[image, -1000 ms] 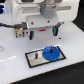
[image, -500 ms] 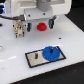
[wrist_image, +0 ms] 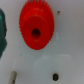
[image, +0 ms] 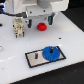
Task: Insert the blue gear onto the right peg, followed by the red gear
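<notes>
The white bench [image: 15, 60] fills most of the exterior view, with the arm's pale body [image: 35, 7] looming across the 12 o'clock edge. Toward 5 o'clock from the centre lies the grey, black-rimmed plate [image: 36, 58], a rectangle whose long axis runs from 8 o'clock up toward 2 o'clock. It carries the blue gear [image: 50, 52], which lies flat on the plate's 3 o'clock half, seated over the spot of the right peg, with the peg's dark tip showing through its centre hole. At the plate's 9 o'clock half a thin dark pin [image: 36, 56] stands upright, apart from the blue gear. The red gear [image: 42, 25] rests flat on the bench at about 12 o'clock from the plate, well apart from it and just under the arm. In the wrist view the red gear [wrist_image: 36, 27] fills the upper middle, its toothed rim and dark centre hole facing the camera, its axis upright. A small beige-and-dark fixture [image: 19, 28] sits on the bench at 9 o'clock of the red gear. The end effector is above the red gear, and its fingers are wide apart.
</notes>
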{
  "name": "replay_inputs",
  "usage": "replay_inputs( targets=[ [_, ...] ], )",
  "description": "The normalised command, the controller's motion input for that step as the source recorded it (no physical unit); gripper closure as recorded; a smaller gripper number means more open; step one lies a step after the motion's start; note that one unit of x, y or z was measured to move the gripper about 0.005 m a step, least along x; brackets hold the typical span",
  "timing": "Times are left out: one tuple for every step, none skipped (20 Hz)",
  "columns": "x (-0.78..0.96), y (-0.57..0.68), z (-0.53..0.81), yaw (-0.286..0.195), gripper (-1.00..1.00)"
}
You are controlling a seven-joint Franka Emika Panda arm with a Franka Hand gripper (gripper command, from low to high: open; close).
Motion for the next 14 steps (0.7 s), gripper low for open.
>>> replay_inputs(
  targets=[
    [-0.39,0.19,-0.24,0.000,-1.00],
    [-0.40,0.17,-0.22,0.000,-1.00],
    [-0.36,0.17,-0.25,0.000,-1.00],
    [-0.36,0.12,-0.32,0.000,-1.00],
    [-0.36,0.08,-0.32,0.000,-1.00],
    [-0.33,0.03,-0.35,0.000,-1.00],
    [-0.38,0.02,-0.31,0.000,-1.00],
    [-0.35,0.01,-0.30,0.000,-1.00],
    [-0.25,0.02,-0.35,0.000,-1.00],
    [-0.20,0.01,-0.31,0.000,-1.00],
    [-0.16,0.04,-0.31,0.000,-1.00],
    [-0.18,0.05,-0.29,0.000,-1.00],
    [-0.19,0.04,-0.28,0.000,-1.00],
    [-0.12,0.05,-0.27,0.000,-1.00]
  ],
)
